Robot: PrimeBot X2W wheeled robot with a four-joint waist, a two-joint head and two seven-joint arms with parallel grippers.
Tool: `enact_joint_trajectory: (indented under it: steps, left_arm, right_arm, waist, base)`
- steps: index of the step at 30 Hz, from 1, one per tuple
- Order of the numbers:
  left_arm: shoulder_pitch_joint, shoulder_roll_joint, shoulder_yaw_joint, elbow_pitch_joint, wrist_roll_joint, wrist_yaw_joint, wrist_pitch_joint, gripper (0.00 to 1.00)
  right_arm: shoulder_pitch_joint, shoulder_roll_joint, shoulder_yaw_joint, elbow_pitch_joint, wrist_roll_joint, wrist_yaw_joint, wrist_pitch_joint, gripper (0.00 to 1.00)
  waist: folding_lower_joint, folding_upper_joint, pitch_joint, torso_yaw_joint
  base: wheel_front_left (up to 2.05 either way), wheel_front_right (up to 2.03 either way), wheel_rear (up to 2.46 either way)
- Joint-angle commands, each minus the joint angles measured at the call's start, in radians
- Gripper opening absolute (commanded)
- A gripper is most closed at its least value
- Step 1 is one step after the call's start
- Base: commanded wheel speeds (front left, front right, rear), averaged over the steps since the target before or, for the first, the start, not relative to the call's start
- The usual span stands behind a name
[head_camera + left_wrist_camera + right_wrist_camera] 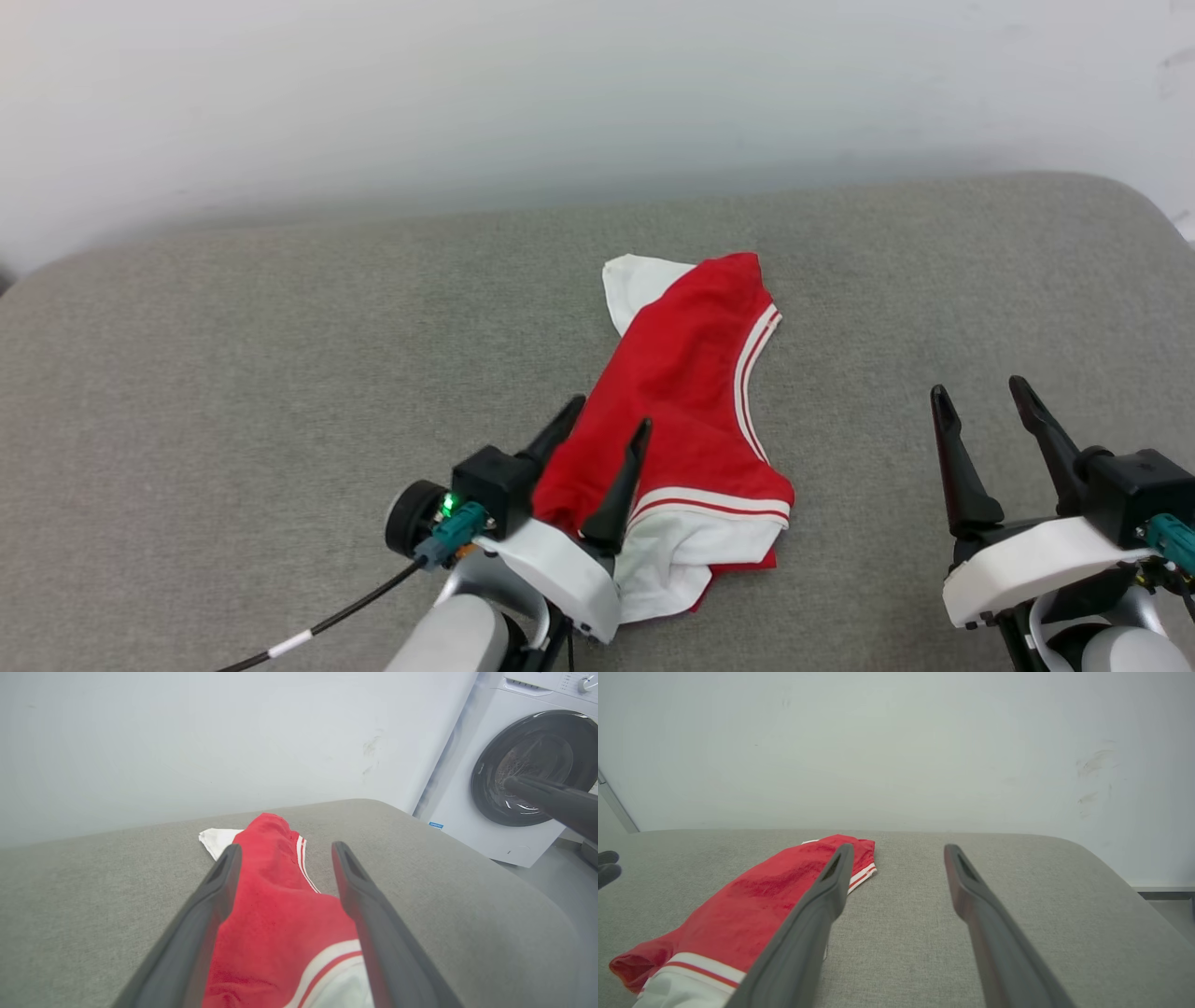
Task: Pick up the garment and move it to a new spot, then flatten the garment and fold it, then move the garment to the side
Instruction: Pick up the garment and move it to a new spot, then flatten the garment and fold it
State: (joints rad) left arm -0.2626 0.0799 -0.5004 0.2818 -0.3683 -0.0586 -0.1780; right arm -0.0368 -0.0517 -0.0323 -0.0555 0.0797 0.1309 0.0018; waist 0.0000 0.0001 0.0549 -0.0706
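Note:
The garment is bright red with white panels and white double-stripe trim, lying bunched lengthways on the grey padded surface. My left gripper hovers over its near left end, fingers spread open with red fabric showing between them. In the right wrist view the garment lies to the left of my right gripper, which is open over bare grey cloth. In the head view that right gripper stands at the lower right, apart from the garment.
A white wall runs behind the padded surface. A white washing machine with a dark round door stands beyond the surface's right corner in the left wrist view, where the right gripper's fingers cross in front of it.

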Motion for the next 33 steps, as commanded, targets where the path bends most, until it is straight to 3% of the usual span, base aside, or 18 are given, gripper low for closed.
enact_joint_trajectory:
  steps: [1,10,15,20,33]
  left_arm:
    - [-0.009,-0.001,0.015,-0.011,0.006,0.019,-0.012,1.00]
    - [0.039,0.078,0.162,-0.067,0.008,0.153,-0.060,1.00]
    - [0.117,0.143,0.233,-0.096,-0.003,0.199,-0.063,1.00]
    - [0.179,0.183,0.244,-0.123,-0.005,0.211,-0.035,1.00]
    - [0.213,0.206,0.233,-0.168,-0.008,0.224,0.001,1.00]
  right_arm:
    - [0.014,0.002,-0.007,-0.002,-0.001,0.000,0.004,1.00]
    - [0.050,0.002,-0.021,-0.017,0.004,0.000,0.015,1.00]
    - [0.071,0.002,-0.009,-0.024,0.005,0.000,0.024,1.00]
    - [0.087,0.002,-0.004,-0.030,0.009,0.000,0.027,1.00]
    - [0.092,0.002,0.003,-0.040,0.018,0.000,0.030,1.00]
  waist:
    - [0.0000,-0.0001,-0.021,0.020]
    - [0.0000,-0.0001,-0.054,0.050]
    - [0.0000,-0.0001,-0.074,0.043]
    - [0.0000,-0.0001,-0.092,0.040]
    - [0.0000,-0.0001,-0.092,0.050]
  base:
    - [0.00,0.00,0.00]
    - [0.00,0.00,0.00]
    - [0.00,0.00,0.00]
    - [0.00,0.00,0.00]
    - [0.00,0.00,0.00]
